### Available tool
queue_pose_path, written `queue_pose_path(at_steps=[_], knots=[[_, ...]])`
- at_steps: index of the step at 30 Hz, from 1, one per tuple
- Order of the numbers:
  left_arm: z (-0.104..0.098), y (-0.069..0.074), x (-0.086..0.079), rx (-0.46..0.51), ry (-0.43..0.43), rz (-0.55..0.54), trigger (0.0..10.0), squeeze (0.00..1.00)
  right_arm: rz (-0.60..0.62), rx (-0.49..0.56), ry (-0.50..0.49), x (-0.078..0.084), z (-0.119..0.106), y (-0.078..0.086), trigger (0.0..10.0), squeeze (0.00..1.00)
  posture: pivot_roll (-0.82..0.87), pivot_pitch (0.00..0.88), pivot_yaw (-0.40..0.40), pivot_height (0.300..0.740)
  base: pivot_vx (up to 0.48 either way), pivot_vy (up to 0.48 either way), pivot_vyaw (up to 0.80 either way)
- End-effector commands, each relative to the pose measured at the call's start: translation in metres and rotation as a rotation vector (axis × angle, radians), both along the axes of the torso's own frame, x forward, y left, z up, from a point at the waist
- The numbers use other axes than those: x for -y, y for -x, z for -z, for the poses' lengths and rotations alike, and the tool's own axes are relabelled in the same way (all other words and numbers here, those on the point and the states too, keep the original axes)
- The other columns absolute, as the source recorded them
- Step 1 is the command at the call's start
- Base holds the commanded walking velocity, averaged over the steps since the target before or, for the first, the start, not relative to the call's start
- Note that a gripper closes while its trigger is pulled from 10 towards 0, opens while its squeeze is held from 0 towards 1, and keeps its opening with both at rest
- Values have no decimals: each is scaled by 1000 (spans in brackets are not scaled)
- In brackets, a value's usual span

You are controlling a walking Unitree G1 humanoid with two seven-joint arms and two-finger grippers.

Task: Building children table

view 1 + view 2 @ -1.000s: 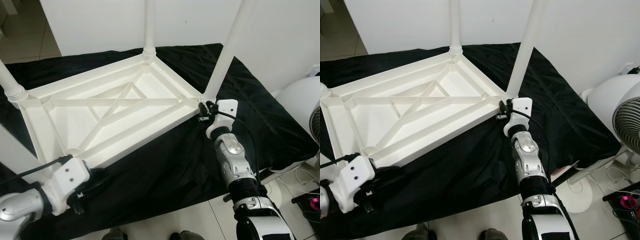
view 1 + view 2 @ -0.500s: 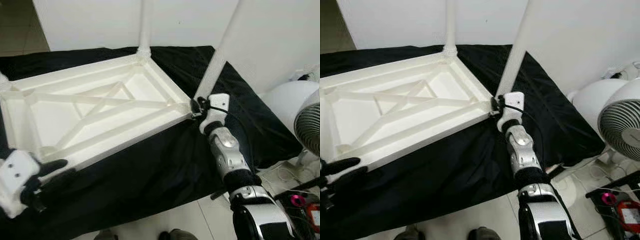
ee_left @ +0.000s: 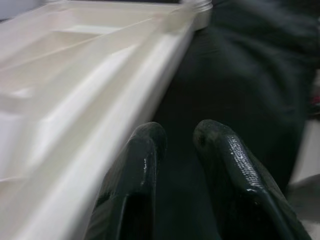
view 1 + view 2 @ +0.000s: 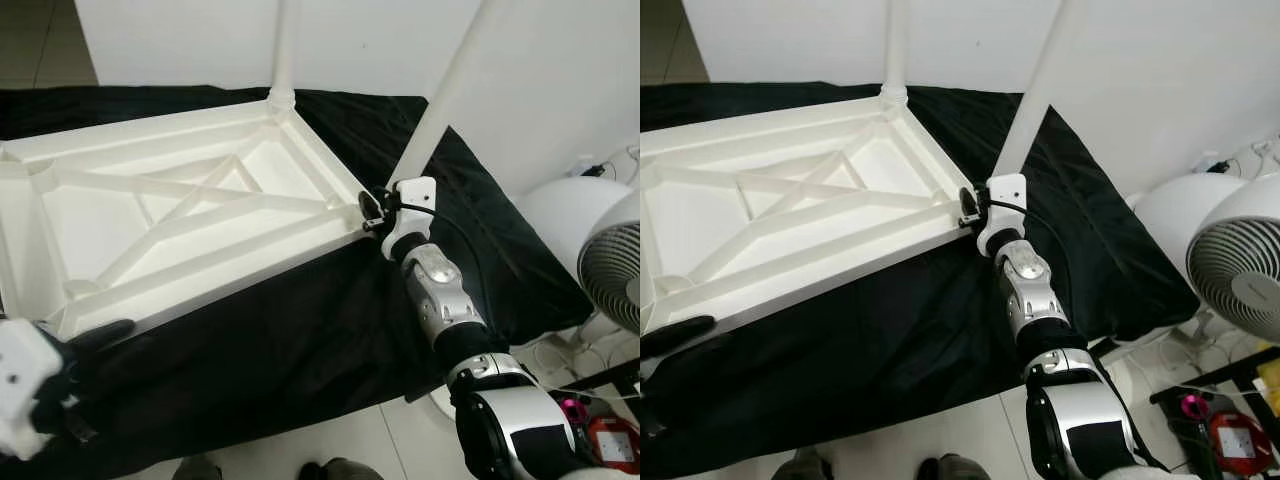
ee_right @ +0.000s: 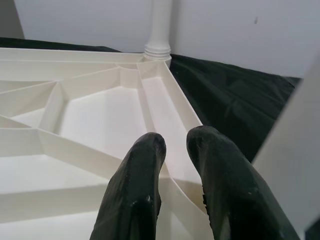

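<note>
Here, at your far left, the left end effector (image 4: 95, 338) sits low over the black cloth (image 4: 300, 340), just off the near-left corner of the upturned white table top (image 4: 190, 225); in its wrist view the two black fingers (image 3: 135, 165) stand a little apart with nothing between them, beside the top's long edge. You see the table top lying ribbed side up on the cloth-covered surface. One white leg (image 4: 283, 50) rises from its far corner, and a second leg (image 4: 450, 90) rises from the near-right corner. Your right end effector (image 4: 967, 205) is at that near-right corner, at the foot of the second leg; its fingers (image 5: 145, 170) are slightly parted over the rim, clasping nothing. At the far right, a white fan (image 4: 1240, 270) stands on the floor.
</note>
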State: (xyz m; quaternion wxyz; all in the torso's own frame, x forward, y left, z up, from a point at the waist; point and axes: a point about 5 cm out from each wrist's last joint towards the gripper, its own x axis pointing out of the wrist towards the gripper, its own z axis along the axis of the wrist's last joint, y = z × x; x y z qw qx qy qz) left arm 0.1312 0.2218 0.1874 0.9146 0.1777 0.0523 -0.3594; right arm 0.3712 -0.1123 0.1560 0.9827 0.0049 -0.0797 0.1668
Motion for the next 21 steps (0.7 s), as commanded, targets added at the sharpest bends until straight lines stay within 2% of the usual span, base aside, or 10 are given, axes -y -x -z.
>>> queue_pose_path(at_steps=[1,6,9,12,13,16,17,18,19,21], knots=[[-1,3,9,10,-4,30,10000,0,2,1,14,3,1,-1,10000,0,187,73,-176,740,0,0,0],[-1,10,6,-1,9,-6,10000,0,4,2,17,6,-1,-3,10000,0,190,84,-185,740,0,0,0],[-4,17,-6,16,-9,-77,10000,0,4,1,22,8,0,-4,10000,0,198,84,-191,740,0,0,0],[-5,22,-19,17,-56,-132,10000,0,1,3,22,7,-1,-4,10000,0,199,84,-192,740,0,0,0],[-7,28,-39,24,-100,-209,10000,0,2,8,21,7,-3,-6,10000,0,199,80,-194,740,0,0,0],[-8,31,-48,26,-121,-246,10000,0,2,11,21,7,-5,-7,10000,0,199,80,-194,740,0,0,0],[-6,36,-59,9,-147,-293,10000,0,3,18,21,7,-7,-8,10000,0,193,79,-191,740,0,0,0],[-6,36,-59,9,-147,-293,10000,0,3,18,21,7,-7,-8,10000,0,193,79,-191,740,0,0,0],[-7,42,-73,-6,-183,-346,10000,0,6,23,21,8,-8,-8,10000,0,195,80,-188,740,0,0,0],[-8,46,-83,-15,-213,-388,10000,0,8,26,21,9,-9,-9,10000,0,195,80,-188,740,0,0,0]])
